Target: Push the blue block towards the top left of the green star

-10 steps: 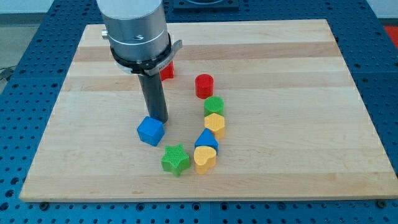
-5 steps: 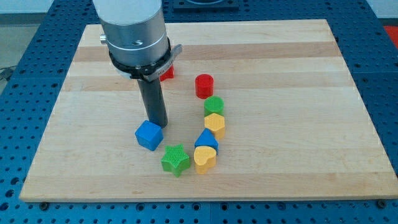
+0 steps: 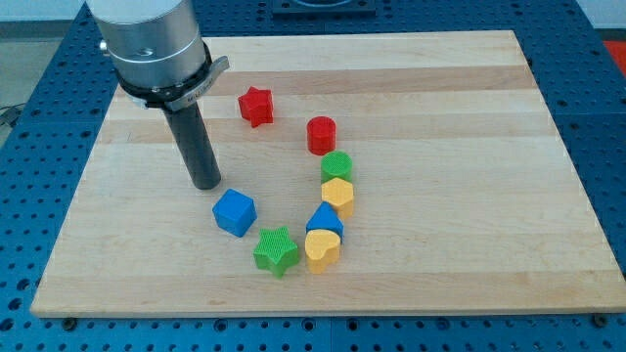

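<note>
A blue cube [image 3: 235,212] lies on the wooden board, just above and to the left of the green star [image 3: 276,251], with a small gap between them. My tip [image 3: 206,184] stands up and to the left of the blue cube, a short way off and not touching it. The rod rises from the tip to the grey arm body at the view's top left.
A red star [image 3: 255,106] and a red cylinder [image 3: 321,134] lie higher on the board. A green block [image 3: 336,166], a yellow hexagon [image 3: 337,195], a blue triangular block [image 3: 324,221] and a yellow heart [image 3: 322,249] form a column right of the green star.
My tip has drawn back from the blue cube toward the view's left and slightly up. The blue cube slid a little down and left earlier, then stayed. The red star is now uncovered.
</note>
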Robot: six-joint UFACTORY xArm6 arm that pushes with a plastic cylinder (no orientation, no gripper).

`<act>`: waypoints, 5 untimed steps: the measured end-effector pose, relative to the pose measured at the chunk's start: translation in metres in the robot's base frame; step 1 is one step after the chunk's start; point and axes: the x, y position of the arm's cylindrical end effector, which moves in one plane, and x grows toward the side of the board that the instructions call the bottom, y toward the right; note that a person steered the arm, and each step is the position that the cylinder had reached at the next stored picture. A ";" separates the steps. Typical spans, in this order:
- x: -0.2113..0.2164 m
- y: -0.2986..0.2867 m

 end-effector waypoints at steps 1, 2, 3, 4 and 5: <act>0.002 0.013; 0.004 0.019; 0.008 0.019; 0.016 0.020; 0.019 0.021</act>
